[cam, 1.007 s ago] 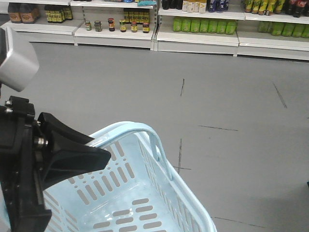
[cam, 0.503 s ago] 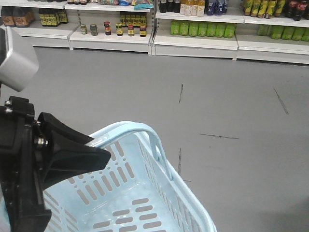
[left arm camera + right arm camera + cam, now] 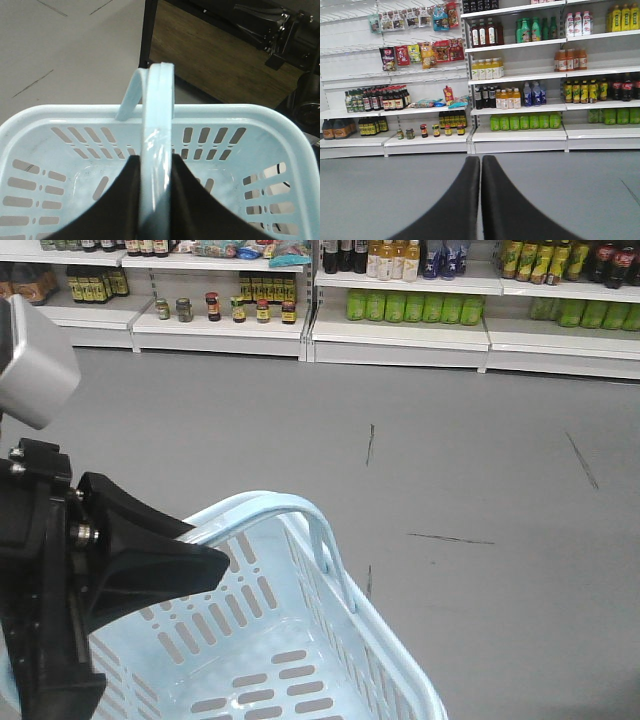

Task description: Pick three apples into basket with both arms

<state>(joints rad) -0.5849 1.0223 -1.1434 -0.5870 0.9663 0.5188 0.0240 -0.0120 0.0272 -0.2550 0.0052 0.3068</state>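
L tool (image 3: 155, 162) pinches the hoop handle (image 3: 158, 100) of the pale blue basket (image 3: 260, 114) from above; one black finger each side of the hoop, both touching it; handle stands upright, crossing the basket's middle. Basket sits under the L arm (image 3: 60, 590) at lower left of the front view, slotted walls and bottom showing, grey floor (image 3: 480, 460) beyond its rim; can't tell whether its bottom touches the floor. In the L wrist view a brown board (image 3: 220, 55) in a black frame lies past the far rim. R tool (image 3: 481, 165) is pressed together, fingertips touching w/ nothing between; it points level toward shop shelves (image 3: 520, 132) stocked w/ bottles and jars, well apart from them across the floor.
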